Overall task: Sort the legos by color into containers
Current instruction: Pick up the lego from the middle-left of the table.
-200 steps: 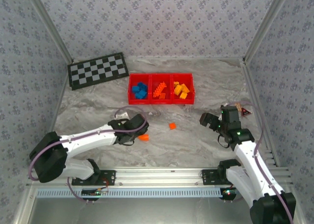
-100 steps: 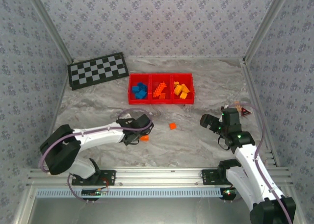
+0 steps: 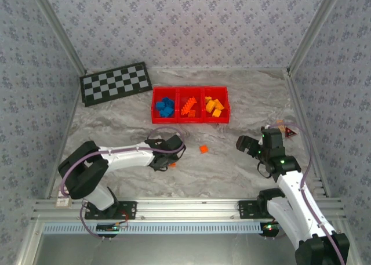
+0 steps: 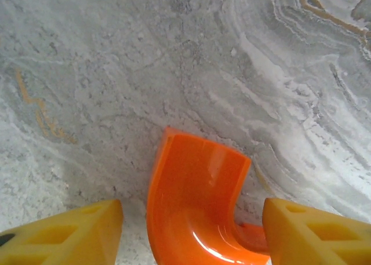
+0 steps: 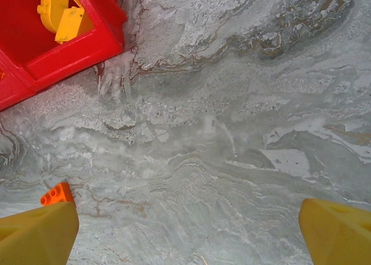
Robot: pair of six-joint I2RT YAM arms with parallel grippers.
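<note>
left gripper spread, one finger on each side of the curved orange piece lying on the marble table; right gripper spread wide above bare table; small orange brick lies loose just before the red containers

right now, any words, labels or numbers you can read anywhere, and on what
No text can be read.
Triangular sign at the far right: too small to read.
White tag at the near left: too small to read.
Bins and checkered board: no text seen.
</note>
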